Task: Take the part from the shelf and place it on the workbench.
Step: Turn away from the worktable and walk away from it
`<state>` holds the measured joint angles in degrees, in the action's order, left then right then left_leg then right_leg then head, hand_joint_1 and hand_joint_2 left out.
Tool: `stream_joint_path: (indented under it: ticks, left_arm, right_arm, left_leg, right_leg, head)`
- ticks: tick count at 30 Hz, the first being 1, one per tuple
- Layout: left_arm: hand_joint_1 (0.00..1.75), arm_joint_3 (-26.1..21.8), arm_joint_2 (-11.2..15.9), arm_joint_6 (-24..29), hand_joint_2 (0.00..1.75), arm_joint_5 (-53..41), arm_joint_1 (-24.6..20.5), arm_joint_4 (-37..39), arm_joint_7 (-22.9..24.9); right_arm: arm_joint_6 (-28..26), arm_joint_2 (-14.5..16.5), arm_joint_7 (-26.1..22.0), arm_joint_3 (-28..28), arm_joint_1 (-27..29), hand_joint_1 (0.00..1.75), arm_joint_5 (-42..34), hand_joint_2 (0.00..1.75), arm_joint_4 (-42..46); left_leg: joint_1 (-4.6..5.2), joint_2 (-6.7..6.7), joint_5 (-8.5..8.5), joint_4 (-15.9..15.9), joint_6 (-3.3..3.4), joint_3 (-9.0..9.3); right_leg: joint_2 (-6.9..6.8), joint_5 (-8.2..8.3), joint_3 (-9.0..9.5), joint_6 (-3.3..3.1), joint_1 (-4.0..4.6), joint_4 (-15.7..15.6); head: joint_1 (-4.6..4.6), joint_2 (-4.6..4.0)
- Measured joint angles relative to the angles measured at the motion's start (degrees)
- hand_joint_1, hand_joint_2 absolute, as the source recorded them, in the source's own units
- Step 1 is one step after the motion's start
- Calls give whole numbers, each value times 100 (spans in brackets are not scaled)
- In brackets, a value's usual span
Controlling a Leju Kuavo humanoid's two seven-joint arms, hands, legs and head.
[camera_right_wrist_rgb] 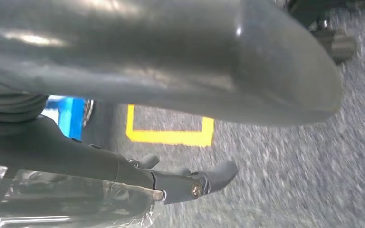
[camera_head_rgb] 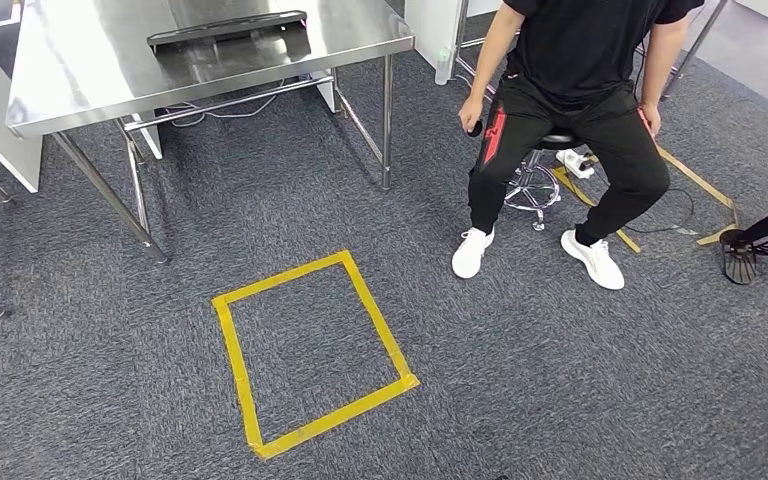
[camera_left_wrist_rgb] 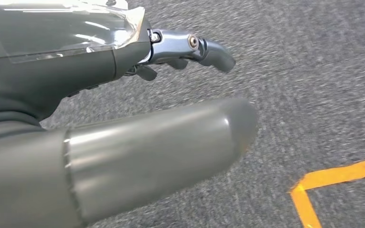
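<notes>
The steel workbench (camera_head_rgb: 90, 70) stands at the far left, with a flat black object (camera_head_rgb: 228, 28) lying on its top. In the left wrist view my left hand (camera_left_wrist_rgb: 138, 95) hangs over grey carpet, its thick thumb and dark fingers (camera_left_wrist_rgb: 204, 47) apart with bare carpet showing between them. In the right wrist view my right hand (camera_right_wrist_rgb: 171, 118) hangs the same way, fingers (camera_right_wrist_rgb: 209, 178) stretched out and nothing between them and the thumb. A clear shiny film lies over the back of each hand.
A yellow tape square (camera_head_rgb: 310, 350) marks the carpet ahead of me. A person in black sits on a stool (camera_head_rgb: 540, 180) at the right, feet on the floor. A dark shape (camera_head_rgb: 760, 245) lies at the right edge. Something blue (camera_right_wrist_rgb: 64, 116) is near my right hand.
</notes>
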<state>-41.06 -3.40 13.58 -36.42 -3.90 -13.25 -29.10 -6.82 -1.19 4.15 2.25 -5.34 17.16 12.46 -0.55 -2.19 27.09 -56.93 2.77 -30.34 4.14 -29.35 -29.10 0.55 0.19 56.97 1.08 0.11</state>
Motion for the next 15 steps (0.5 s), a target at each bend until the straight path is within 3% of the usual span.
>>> stream_joint_path:
  ticks: [2, 4, 5, 6, 7, 8, 9, 10, 12, 14, 15]
  left_arm:
    - [0, 1, -8, -4, 0, -4, -17, 1, -1]
    - [0, 1, -10, -5, 0, -5, -3, 4, 1]
    - [0, 1, -13, -5, 0, -6, 2, 6, 2]
    - [0, 1, -16, -5, 0, -7, 3, 7, 2]
    - [0, 1, -20, -5, 0, -7, 2, 7, 3]
    - [0, 1, -22, -5, 0, -8, 1, 7, 4]
    - [0, 1, -19, -5, 0, -8, 1, 6, 4]
    - [0, 1, -12, -4, 0, -9, 0, 7, 7]
    - [0, 0, 3, -1, 0, -11, -7, 6, 10]
    - [0, 1, -1, 2, 0, -14, -20, 6, 13]
    - [0, 1, -3, 2, 0, -14, -24, 6, 14]
  right_arm:
    - [0, -3, 1, 0, -6, 0, 1, 0, 0]
    - [0, -9, 1, 0, -15, 0, 0, 0, -1]
    - [1, -11, 4, 0, -8, 0, -1, 0, -2]
    - [1, -11, 7, 0, 5, 0, 0, 0, -4]
    - [2, -11, 9, 0, 18, 0, 1, 0, -6]
    - [3, -12, 13, 0, 27, 0, 2, 0, -8]
    - [4, -9, 15, 0, 25, 0, 6, 0, -9]
    - [8, -3, 17, 0, 15, 0, 11, 0, -9]
    - [15, 6, 23, 0, 0, 0, 23, 0, -9]
    - [20, 0, 30, 0, 8, 0, 26, 0, -11]
    - [21, 2, 33, 0, 14, 0, 26, 0, -13]
  left_leg:
    - [-34, 150, -35, 144, 13, 28]
    - [-34, 295, -46, 163, 23, 19]
    - [-40, 368, -44, 162, 16, 15]
    - [-51, 436, -40, 159, 3, 13]
    - [-69, 501, -34, 152, -19, 16]
    - [-90, 564, -24, 141, -51, 22]
    - [-98, 624, -5, 117, -97, 30]
    - [-99, 680, 21, 90, -149, 37]
    - [-72, 778, 65, 52, -248, 60]
    - [-82, 863, 79, 63, -319, 94]
    - [-105, 818, 121, 37, -354, 94]
  right_leg:
    - [-198, -200, -256, 9, -9, 418]
    - [-311, -478, -661, 32, -58, 1143]
    - [-328, -546, -815, 73, -89, 1424]
    - [-345, -529, -874, 139, -127, 1515]
    - [-377, -428, -821, 223, -166, 1386]
    - [-438, -267, -663, 317, -206, 1059]
    - [-581, -97, -456, 393, -238, 636]
    - [-711, 40, -290, 429, -236, 291]
    - [-841, 159, -157, 369, -217, -8]
    - [-709, 175, -195, 248, -202, 20]
    - [-649, 188, -204, 201, -212, 22]
  head:
    - [15, 0]
    - [25, 0]
    - [25, 0]
    - [25, 0]
    - [25, 0]
    - [25, 0]
    - [28, 0]
    - [31, 0]
    - [28, 0]
    - [18, 0]
    - [14, 0]
